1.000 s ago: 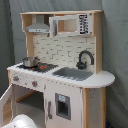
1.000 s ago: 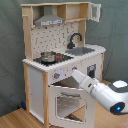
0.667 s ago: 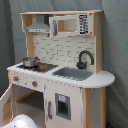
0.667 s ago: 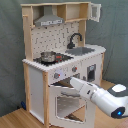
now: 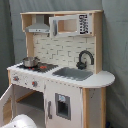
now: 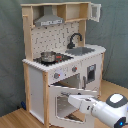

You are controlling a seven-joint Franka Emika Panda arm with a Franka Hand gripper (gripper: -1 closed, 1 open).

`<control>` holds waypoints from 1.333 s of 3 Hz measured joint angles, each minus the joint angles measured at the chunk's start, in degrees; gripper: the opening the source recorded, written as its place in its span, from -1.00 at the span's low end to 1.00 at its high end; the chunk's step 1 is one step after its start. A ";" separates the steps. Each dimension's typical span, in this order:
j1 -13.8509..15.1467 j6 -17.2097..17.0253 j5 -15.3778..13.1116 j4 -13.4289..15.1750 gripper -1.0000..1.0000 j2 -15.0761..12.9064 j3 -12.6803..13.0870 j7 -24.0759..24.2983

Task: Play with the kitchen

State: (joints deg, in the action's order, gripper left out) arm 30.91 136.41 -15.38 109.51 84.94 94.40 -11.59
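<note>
The kitchen (image 5: pixel 65 55) (image 6: pixel 60 55) is a tall white and light-wood toy with a grey hood (image 5: pixel 39 26), a black faucet (image 5: pixel 85 57) over a sink (image 5: pixel 75 73), and a small pot (image 5: pixel 30 61) (image 6: pixel 48 57) on the stovetop. Its windowed oven door (image 6: pixel 67 102) hangs open, tilted outward. My gripper (image 6: pixel 72 100) is low, right at the front of this door in the second exterior view. The white arm (image 6: pixel 107 110) comes in from the second exterior view's lower right. In the first exterior view only a white arm part (image 5: pixel 22 121) shows at the bottom edge.
A grey curtain hangs behind the kitchen. A wooden floor (image 6: pixel 12 117) lies in front. The closed cabinet door (image 5: pixel 62 106) with a small dispenser panel sits beside the oven. Knobs (image 6: pixel 56 75) line the panel above the oven.
The arm has dropped from the knob panel's height to the oven door's level. The oven door is about as far open as before.
</note>
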 joint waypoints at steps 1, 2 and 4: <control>0.42 4.02 1.62 1.17 1.00 -0.01 1.90 4.24; 0.68 7.11 2.62 2.12 1.00 -0.02 2.86 9.28; 0.75 13.39 6.72 5.86 1.00 -0.11 3.33 19.81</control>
State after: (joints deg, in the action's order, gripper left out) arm 31.65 149.79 -8.66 115.37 84.83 97.73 8.22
